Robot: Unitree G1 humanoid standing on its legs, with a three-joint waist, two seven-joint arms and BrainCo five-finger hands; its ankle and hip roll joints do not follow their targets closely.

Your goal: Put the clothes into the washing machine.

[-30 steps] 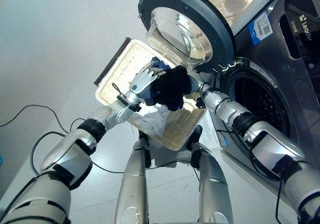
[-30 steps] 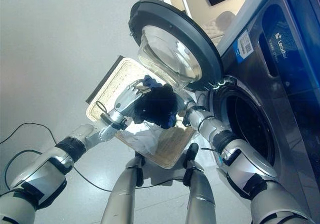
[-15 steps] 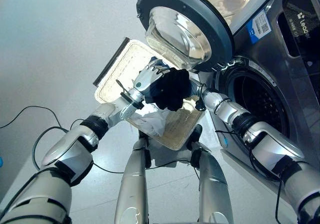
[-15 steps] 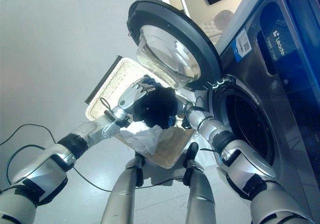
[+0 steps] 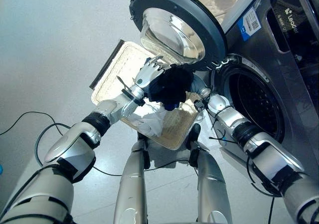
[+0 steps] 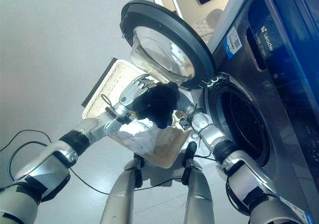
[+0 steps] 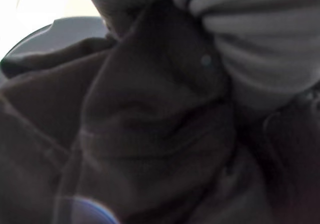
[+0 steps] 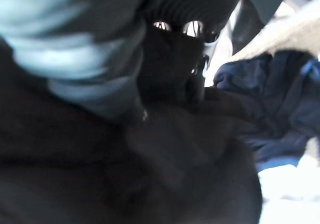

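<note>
A bunched black garment [image 5: 172, 86] hangs above the woven laundry basket [image 5: 115, 67], just below the washer's open door [image 5: 174, 28]. My left hand [image 5: 148, 74] grips its left side, fingers curled over the top; one silver finger [image 7: 260, 34] presses into the dark cloth [image 7: 150, 124]. From the right, my right hand [image 8: 75, 54] holds the same garment [image 8: 175, 159] and is mostly hidden behind it in the eye views. A white cloth [image 5: 152, 123] and a dark blue cloth [image 8: 270, 99] lie in the basket. The dark drum opening [image 5: 254, 104] is to the right of the garment.
The round door with its glass bowl swings out right over the basket and both hands. The grey washing machine front [image 6: 279, 84] fills the right side. Pale floor [image 5: 50, 44] stretches to the left of the basket.
My right hand has raised the black garment a little, closer to the door's underside, and more of the white cloth shows beneath it. The camera has also shifted.
</note>
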